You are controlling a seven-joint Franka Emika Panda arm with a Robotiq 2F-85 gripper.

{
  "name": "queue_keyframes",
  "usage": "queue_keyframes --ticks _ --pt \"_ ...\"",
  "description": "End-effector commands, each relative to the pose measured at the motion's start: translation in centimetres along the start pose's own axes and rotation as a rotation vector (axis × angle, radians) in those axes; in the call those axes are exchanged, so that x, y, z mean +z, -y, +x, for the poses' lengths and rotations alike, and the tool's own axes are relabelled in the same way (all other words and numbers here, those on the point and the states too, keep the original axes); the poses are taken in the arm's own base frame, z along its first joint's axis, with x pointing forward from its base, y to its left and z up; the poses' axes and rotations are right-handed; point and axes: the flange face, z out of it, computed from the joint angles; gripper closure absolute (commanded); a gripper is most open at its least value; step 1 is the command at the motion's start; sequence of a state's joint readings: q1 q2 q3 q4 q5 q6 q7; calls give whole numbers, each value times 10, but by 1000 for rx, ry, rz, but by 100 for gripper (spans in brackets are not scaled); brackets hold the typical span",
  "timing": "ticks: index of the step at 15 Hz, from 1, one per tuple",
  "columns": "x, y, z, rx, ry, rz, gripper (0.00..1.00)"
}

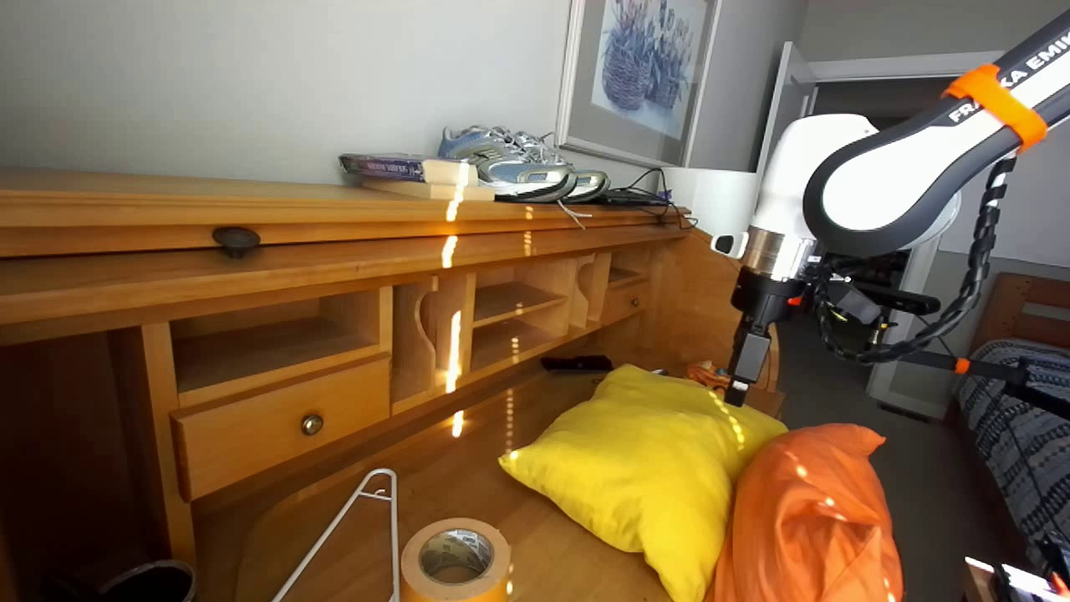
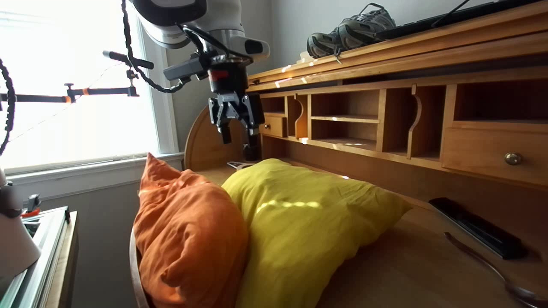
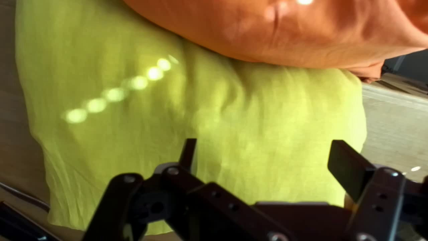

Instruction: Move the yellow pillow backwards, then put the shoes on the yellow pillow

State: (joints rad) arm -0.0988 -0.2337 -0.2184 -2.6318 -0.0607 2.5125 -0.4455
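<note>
A robot arm (image 1: 886, 188) holds its jaws spread above a yellow pillow (image 1: 644, 468) on a wooden tabletop (image 1: 560, 560), an orange pillow (image 1: 815, 518) touching its right side in an exterior view. Higher up, at the left of the arm, a pair of shoes (image 1: 510, 163) sits on top of the desk (image 1: 209, 196), just right of books (image 1: 393, 167). Near, a roll of tape (image 1: 456, 589) lies beside a white hanger (image 1: 394, 535).

A blown-out window (image 2: 70, 55) glares white in an exterior view, while bright spots dapple the yellow pillow (image 2: 299, 226).
</note>
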Motion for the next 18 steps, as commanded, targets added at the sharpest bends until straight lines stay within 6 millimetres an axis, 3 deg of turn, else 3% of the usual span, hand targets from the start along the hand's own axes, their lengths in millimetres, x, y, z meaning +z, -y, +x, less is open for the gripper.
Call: queue_keyframes --ticks 1,14,15,16,18 --pt "22 -12 -5 5 -68 -40 0" --pt "78 -25 -6 176 -133 -17 0" --pt "82 -24 -6 183 -132 -18 25" --pt "86 -24 -5 186 -130 -18 26" --pt "92 -23 -4 187 -122 -15 42"
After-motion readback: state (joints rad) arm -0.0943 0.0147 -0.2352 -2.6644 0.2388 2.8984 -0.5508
